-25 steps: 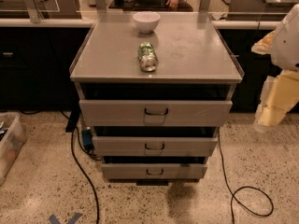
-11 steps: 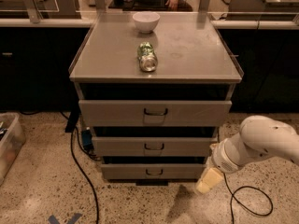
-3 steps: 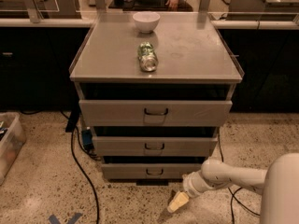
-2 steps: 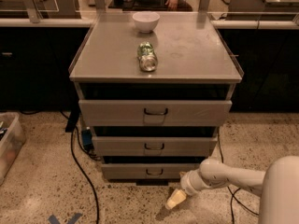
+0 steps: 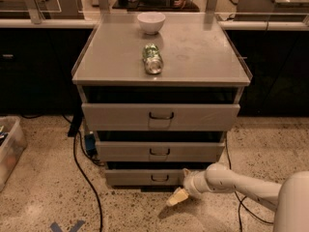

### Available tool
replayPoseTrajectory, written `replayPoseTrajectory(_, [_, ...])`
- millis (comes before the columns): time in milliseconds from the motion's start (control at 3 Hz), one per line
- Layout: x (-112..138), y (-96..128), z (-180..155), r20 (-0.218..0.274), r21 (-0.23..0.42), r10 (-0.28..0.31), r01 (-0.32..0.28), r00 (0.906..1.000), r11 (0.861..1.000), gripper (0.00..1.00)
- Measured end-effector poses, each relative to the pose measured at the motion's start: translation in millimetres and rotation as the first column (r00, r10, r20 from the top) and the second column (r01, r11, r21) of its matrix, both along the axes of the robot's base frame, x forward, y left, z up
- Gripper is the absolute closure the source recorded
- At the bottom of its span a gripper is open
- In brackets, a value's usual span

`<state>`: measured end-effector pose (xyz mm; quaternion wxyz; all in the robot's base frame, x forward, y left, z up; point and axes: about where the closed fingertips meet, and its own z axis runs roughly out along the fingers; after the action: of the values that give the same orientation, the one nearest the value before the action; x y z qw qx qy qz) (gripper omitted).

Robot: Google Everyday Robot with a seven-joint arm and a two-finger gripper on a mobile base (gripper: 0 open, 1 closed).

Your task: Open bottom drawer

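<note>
The bottom drawer [image 5: 140, 177] is the narrowest grey front of three, low on the cabinet, with a small dark loop handle [image 5: 160, 178] at its centre. It looks closed or nearly so. My white arm reaches in from the lower right, low over the floor. My gripper [image 5: 177, 196] is a pale tip just below and to the right of the bottom drawer's handle, apart from it.
The mid-sized drawer [image 5: 159, 151] and the widest top drawer [image 5: 160, 116] sit above. A green can [image 5: 152, 59] lies on the cabinet top and a white bowl [image 5: 151, 22] stands behind it. Black cables [image 5: 87, 178] trail on the floor at left. A bin [image 5: 9, 149] stands at far left.
My arm came in from the right, dropped low and moved left. In the last second the gripper crept slightly left, toward the bottom drawer's front. The drawers have not moved.
</note>
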<state>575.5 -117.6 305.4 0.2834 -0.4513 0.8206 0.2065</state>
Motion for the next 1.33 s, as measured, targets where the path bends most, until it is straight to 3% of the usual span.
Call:
replayPoseTrajectory(333, [25.1,-9.1,-39.2,-0.010,-0.062,-0.026,0.026,0.9996,0.998,0.00])
replayPoseTrajectory(667, [25.1,-9.1,-39.3,-0.009,-0.063,-0.026,0.026,0.9996,0.998,0.00])
replayPoseTrajectory(1000, [35.4,-14.8,-53.1,0.019,-0.116,-0.065,0.067,0.9977,0.991,0.00])
replayPoseTrajectory(1333, [67.5,-38.1,-99.6,0.031,-0.204,-0.210,0.212,0.9773,0.956,0.00])
